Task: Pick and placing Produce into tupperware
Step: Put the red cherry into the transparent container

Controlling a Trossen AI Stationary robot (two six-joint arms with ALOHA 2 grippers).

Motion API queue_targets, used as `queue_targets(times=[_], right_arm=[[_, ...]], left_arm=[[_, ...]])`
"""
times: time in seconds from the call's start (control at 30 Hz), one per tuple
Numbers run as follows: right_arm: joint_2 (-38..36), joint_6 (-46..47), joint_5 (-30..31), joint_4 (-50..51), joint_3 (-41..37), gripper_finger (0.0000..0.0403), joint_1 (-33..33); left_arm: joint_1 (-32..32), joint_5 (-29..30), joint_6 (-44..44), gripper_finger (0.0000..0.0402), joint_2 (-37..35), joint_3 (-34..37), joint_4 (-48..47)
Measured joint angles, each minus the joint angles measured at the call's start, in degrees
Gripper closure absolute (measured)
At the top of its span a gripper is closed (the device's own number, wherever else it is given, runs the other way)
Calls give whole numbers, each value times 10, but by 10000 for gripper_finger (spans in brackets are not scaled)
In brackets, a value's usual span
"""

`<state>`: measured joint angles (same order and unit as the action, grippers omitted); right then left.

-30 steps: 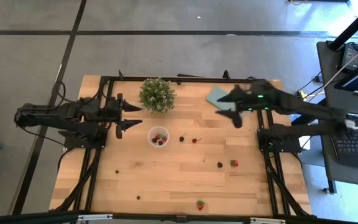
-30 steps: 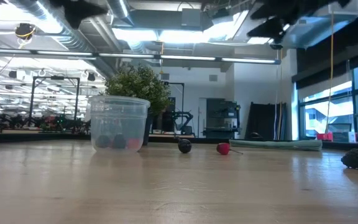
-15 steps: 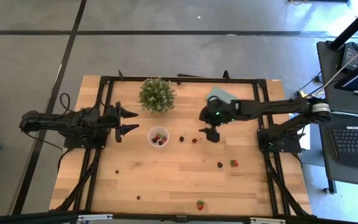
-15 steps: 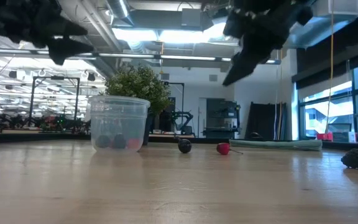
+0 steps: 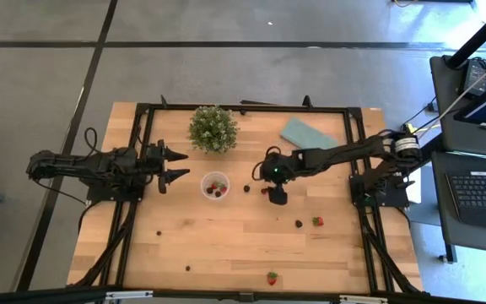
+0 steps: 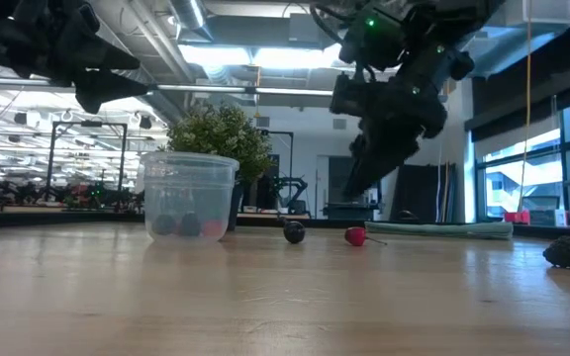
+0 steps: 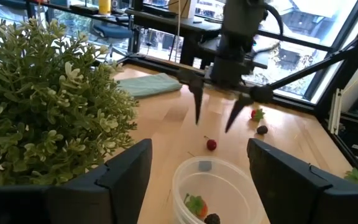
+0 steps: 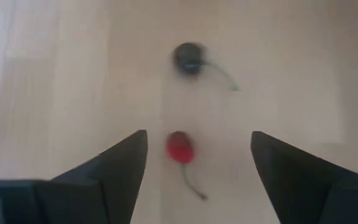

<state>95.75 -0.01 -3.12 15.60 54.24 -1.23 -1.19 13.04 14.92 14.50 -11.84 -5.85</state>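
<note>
The right gripper [image 8: 197, 165], jaws wide and empty, leaves the red berry [image 8: 180, 148] in view from overhead; left jaws likewise.

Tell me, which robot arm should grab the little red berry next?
The right. Its open right gripper hangs right over the red berry, fingers either side. The left gripper waits open beyond the cup.

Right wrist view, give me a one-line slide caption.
Open right gripper poised over a red berry, a dark berry just beyond it on the wooden table.
</note>
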Motion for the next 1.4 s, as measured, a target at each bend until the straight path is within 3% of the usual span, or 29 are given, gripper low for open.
queue_targets(times=[0.17,0.7,1.17,1.4], right_arm=[[28,-33,0,-19,0,115,24],[69,-16,19,-21,0,122,32],[69,-3,21,-21,0,226,13],[69,-20,21,-21,0,248,16]], left_arm=[[0,0,0,149,0,0,0],[0,0,0,147,0,0,-1],[0,0,0,150,0,0,-6],[0,0,0,147,0,0,-12]])
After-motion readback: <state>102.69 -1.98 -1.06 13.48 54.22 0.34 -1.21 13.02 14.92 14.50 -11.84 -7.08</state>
